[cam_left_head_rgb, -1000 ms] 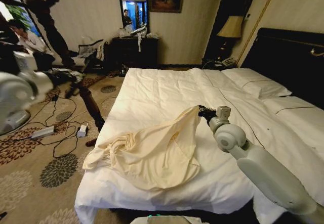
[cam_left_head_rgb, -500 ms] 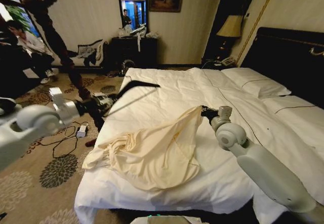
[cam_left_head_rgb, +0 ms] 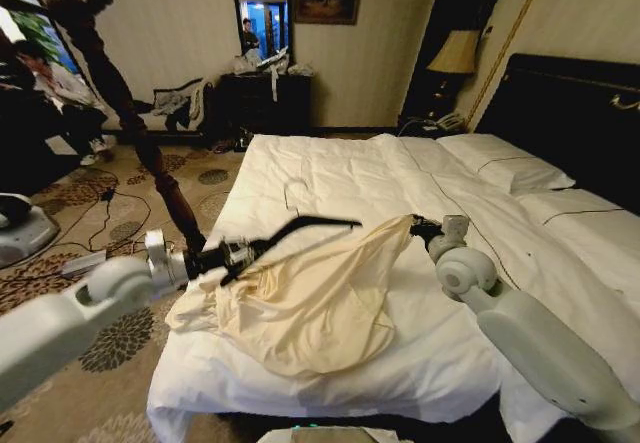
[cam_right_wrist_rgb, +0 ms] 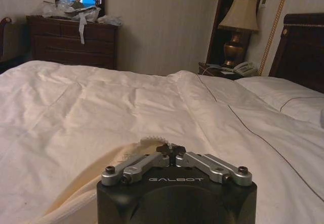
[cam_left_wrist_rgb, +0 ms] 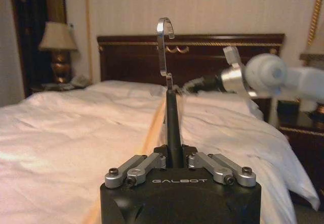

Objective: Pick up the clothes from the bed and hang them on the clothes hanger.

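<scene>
White rounded arm shells, silver joint rings, black end effector (cam_left_wrist_rgb: pixel 174 161) housings marked GALBOT, screwed linkages.

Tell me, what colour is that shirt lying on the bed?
Pale cream-yellow. The shirt shows best in the head view, on the bed.

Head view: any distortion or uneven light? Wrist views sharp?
Head view: wide-angle bend at the edges, corners dim, the bed evenly lit. Left wrist view: the hanger is fairly sharp, its hook glints, and the right arm beyond is soft. Right wrist view: warm cast, the shirt near the lens is soft, and the lamp is unlit.
</scene>
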Motion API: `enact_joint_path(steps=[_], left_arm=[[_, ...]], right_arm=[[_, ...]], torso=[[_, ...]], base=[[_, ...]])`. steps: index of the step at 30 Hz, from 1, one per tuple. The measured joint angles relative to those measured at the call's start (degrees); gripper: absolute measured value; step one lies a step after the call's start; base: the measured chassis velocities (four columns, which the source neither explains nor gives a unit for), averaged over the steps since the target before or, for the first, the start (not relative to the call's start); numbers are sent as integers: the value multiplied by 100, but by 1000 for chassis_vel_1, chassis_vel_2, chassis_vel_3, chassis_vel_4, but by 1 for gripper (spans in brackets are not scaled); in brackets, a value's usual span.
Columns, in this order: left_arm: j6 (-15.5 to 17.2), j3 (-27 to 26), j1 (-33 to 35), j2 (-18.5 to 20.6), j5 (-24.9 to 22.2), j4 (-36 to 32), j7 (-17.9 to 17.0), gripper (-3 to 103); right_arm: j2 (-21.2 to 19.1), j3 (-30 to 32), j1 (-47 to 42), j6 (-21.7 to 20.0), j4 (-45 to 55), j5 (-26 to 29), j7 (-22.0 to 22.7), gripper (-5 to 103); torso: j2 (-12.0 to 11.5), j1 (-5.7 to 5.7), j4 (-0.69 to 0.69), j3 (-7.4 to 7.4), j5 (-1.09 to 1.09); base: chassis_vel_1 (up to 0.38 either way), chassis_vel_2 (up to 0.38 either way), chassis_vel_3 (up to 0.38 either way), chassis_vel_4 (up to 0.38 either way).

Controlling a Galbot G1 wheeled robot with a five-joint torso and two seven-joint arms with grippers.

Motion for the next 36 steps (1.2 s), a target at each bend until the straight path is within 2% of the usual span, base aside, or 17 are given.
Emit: enact_joint_path(steps=[2,7,8,9,10,16,19,21,23,28,32,36], left_arm=[[-30,0,45,6,23,-5,11,13],[-32,67,95,-69,119,-26,-6,13],[-20,131,111,-164,209,-23,-51,13],[62,302,184,-468,456,3,-234,13],[91,362,244,-606,624,29,-328,13],[109,356,280,-782,792,248,-492,13],[129,326,270,-847,822,334,-530,13],[182,307,181,-1092,774,532,-686,13],[190,332,120,-1221,839,621,-765,13],[124,292,-7,-1262,995,778,-892,13],[89,226,-112,-1245,973,836,-1034,13],[108,177,-71,-1163,853,568,-1067,13]], right_arm=[[-26,-7,32,-1,16,27,15,0],[-24,-73,157,-16,85,117,58,0],[-18,-93,180,-24,132,146,76,0],[-15,-141,199,-51,231,187,104,0],[-16,-177,218,-59,260,193,104,0],[-96,-195,227,-85,499,282,112,0],[-129,-171,294,-130,698,476,204,0],[-186,-167,623,-210,1075,1142,492,0],[-266,-218,799,-239,1240,1432,582,0],[-409,-233,806,-257,1344,1521,591,0],[-424,-233,784,-266,1397,1541,589,0],[-423,-311,887,-281,1367,1542,568,0]], torso=[[0,0,-3,0,1],[0,1,-1,0,3],[0,1,0,0,2],[0,0,-3,0,0],[0,0,-3,0,0],[0,0,-2,1,1],[0,0,-3,0,4],[0,1,-1,0,0],[0,1,0,0,-2],[0,1,-4,0,1],[0,1,-2,1,1],[0,1,-2,0,2]], base=[[0,0,0,0],[0,0,0,0],[0,0,0,0],[0,0,0,0],[0,0,0,0],[0,0,0,0],[0,0,0,0],[0,0,0,0],[0,0,0,0],[0,0,0,0],[0,0,0,0],[0,0,0,0]])
